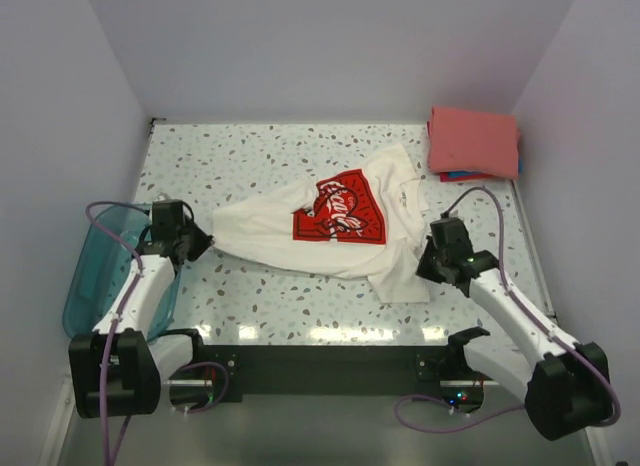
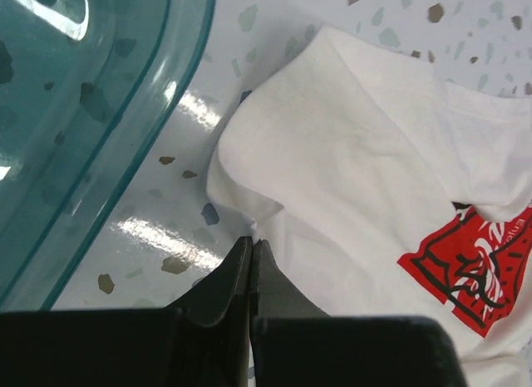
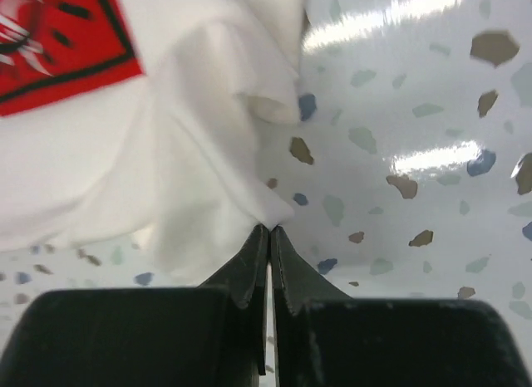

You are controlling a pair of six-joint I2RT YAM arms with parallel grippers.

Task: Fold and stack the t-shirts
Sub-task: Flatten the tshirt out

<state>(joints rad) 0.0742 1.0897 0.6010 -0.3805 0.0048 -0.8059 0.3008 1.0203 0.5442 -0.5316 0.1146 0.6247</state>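
Observation:
A cream-white t-shirt [image 1: 300, 226] with a red-and-white chest print [image 1: 342, 208] lies crumpled across the middle of the table. My left gripper [image 1: 205, 244] is shut on the shirt's left edge [image 2: 249, 225]. My right gripper [image 1: 424, 256] is shut on a pinch of the shirt's cloth [image 3: 270, 213] at its right side. A folded coral-red t-shirt [image 1: 472, 141] rests at the back right corner, with a blue edge [image 1: 470, 175] showing beneath it.
A translucent teal plastic tub [image 1: 105, 266] stands on the table at its left edge beside the left arm, and it fills the upper left of the left wrist view [image 2: 91, 113]. The table top is speckled terrazzo [image 1: 250, 156], walled on three sides.

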